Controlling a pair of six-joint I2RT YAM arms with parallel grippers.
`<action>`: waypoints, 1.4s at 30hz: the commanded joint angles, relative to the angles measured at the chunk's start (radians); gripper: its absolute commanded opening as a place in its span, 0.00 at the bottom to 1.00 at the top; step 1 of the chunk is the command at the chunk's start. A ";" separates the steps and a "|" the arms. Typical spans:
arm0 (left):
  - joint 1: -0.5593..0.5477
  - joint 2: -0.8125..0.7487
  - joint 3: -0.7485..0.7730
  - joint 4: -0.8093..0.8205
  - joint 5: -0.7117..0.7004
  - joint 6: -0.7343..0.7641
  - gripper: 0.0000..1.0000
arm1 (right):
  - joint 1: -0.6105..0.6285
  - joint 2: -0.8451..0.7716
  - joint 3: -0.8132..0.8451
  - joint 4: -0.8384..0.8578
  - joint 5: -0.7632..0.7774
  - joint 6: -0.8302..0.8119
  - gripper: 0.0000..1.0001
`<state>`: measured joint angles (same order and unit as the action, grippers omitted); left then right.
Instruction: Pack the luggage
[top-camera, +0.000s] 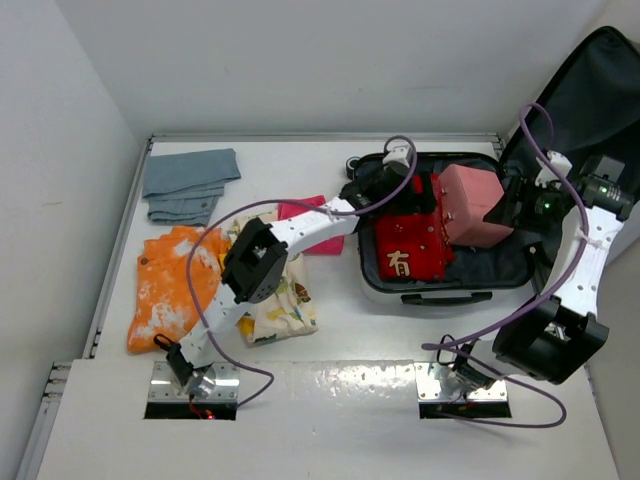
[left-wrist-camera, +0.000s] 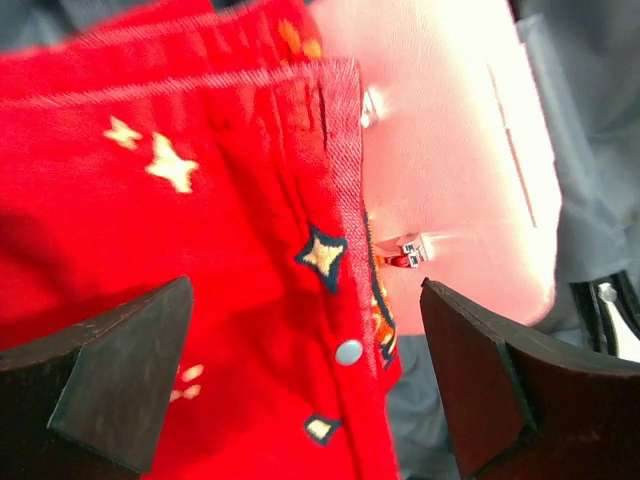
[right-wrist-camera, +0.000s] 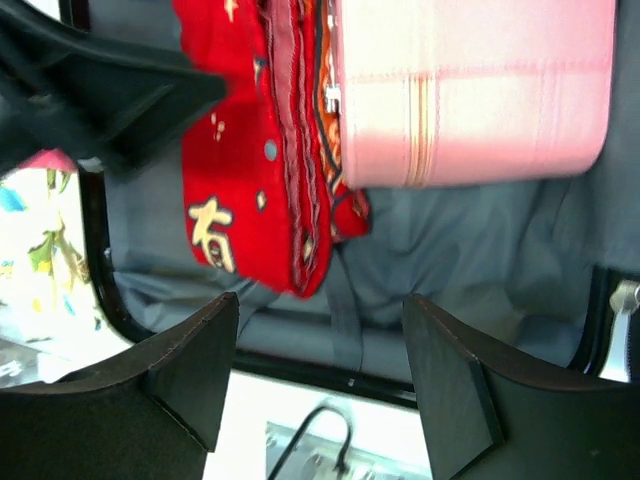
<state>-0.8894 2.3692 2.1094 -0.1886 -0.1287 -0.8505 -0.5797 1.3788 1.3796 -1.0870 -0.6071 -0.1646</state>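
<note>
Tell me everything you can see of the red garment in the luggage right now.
The red garment is folded woven cloth, with several layers showing at one edge. It has gold stars, a large gold character, a stitched hem and a metal snap. It lies flat on the grey lining of the open luggage, toward the left side in the top view. The pink box rests against its right edge. The left hand hovers open just above it, apparently not touching.

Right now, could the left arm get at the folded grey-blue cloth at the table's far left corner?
Probably yes. The folded grey-blue cloth lies uncovered, and the left pincer is open and empty above the red embroidered garment; a swing to the left seems enough.
</note>
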 joint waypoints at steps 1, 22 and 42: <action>0.075 -0.207 -0.083 0.156 0.021 0.074 1.00 | 0.042 -0.061 -0.022 0.117 -0.046 0.002 0.66; 0.853 -0.685 -0.529 -0.853 0.656 1.177 1.00 | 0.650 -0.069 -0.252 0.326 0.148 0.003 0.66; 0.845 -0.200 -0.243 -0.652 0.713 1.571 1.00 | 0.836 0.055 -0.113 0.302 0.050 0.017 0.79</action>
<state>-0.0242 2.1365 1.7718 -0.7647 0.5110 0.5945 0.2234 1.4101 1.2022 -0.8169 -0.5072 -0.1753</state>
